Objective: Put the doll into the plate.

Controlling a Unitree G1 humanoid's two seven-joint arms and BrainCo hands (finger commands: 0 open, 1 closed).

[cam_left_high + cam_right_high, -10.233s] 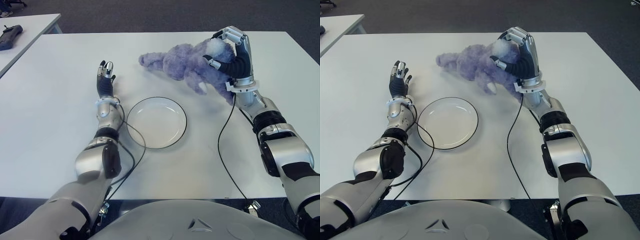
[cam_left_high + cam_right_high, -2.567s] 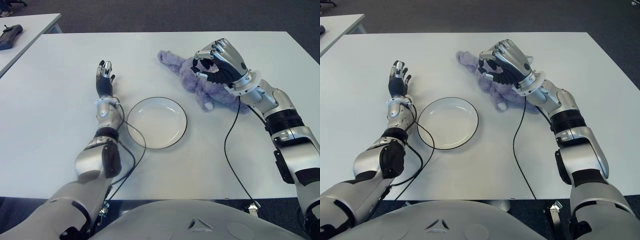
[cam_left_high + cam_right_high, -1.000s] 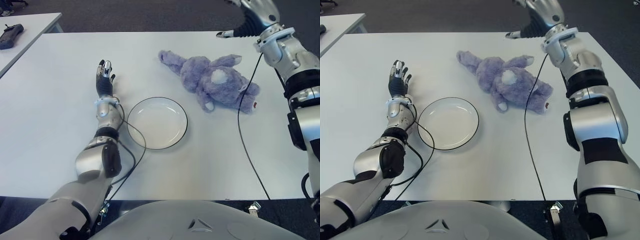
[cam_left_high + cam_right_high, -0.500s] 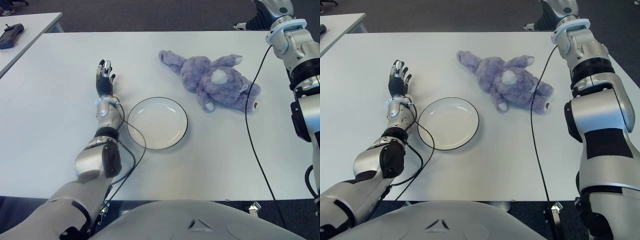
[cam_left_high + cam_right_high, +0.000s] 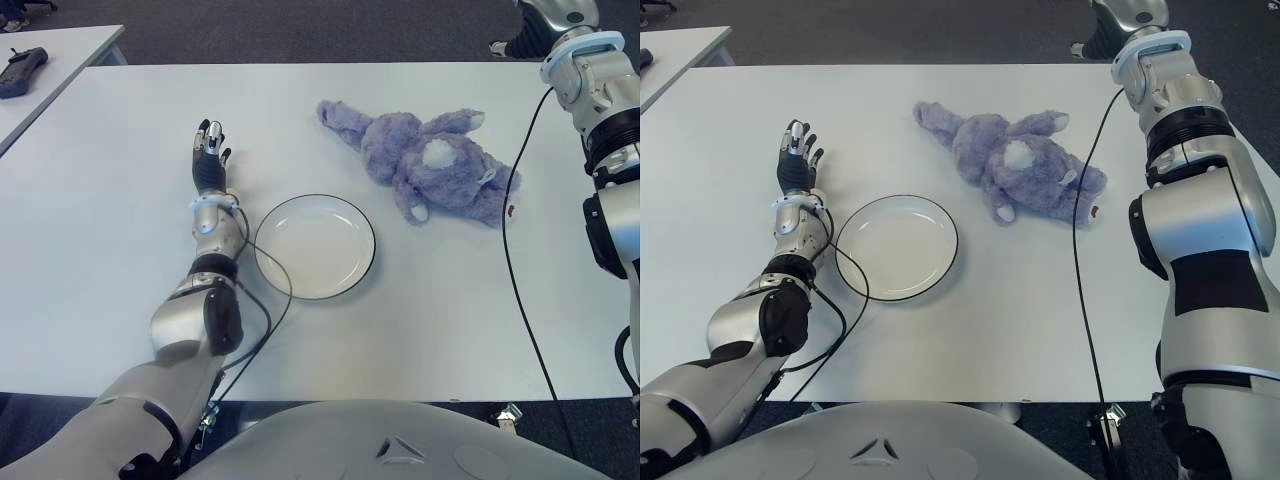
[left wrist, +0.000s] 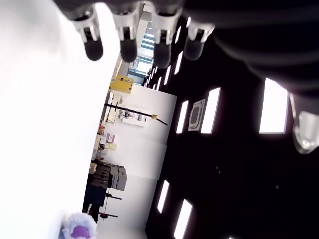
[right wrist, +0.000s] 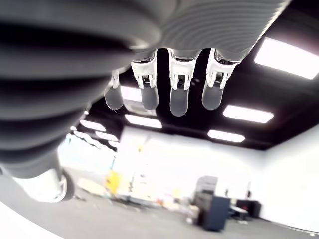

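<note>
In the left eye view you see the fluffy purple plush doll (image 5: 425, 166) lying flat on the white counter (image 5: 100, 220), at about 1 o'clock from the round white plate with a dark rim (image 5: 314, 245) and near it, not touching. The plate holds nothing. Your left robot hand (image 5: 209, 158) shows at 10 o'clock from the plate, fingers straight. The right arm shows, its wrist at the counter's far right corner, well apart from the doll.

The right eye view shows the same layout: doll beyond the plate, a thin black cable (image 5: 1080, 240) running down past the doll's right end.

In the left wrist view, the left robot hand's fingers (image 6: 127, 37) are spread and empty.

In the right wrist view, the right robot hand (image 7: 169, 84) has its fingers extended, holding nothing.
</note>
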